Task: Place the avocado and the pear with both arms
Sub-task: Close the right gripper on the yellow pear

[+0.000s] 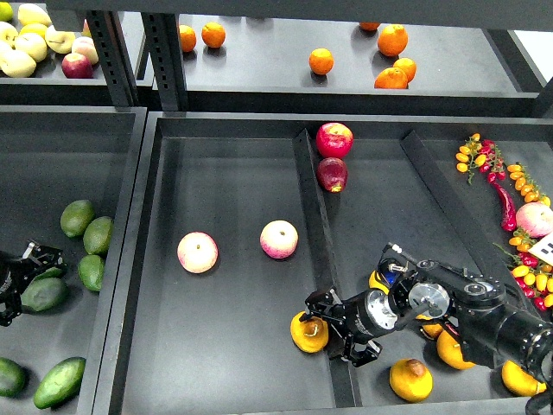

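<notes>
The right pincer (317, 327) sits open against the roundish yellow-orange pear (308, 333); the left pincer (34, 270) spreads over a smooth avocado (43, 294).

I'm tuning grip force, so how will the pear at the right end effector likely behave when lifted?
The pear looks round and smooth-skinned, so it may slip or roll if released early. The right end effector seems to sit against one side, so it could rotate. Probably firm, fairly heavy.
</notes>
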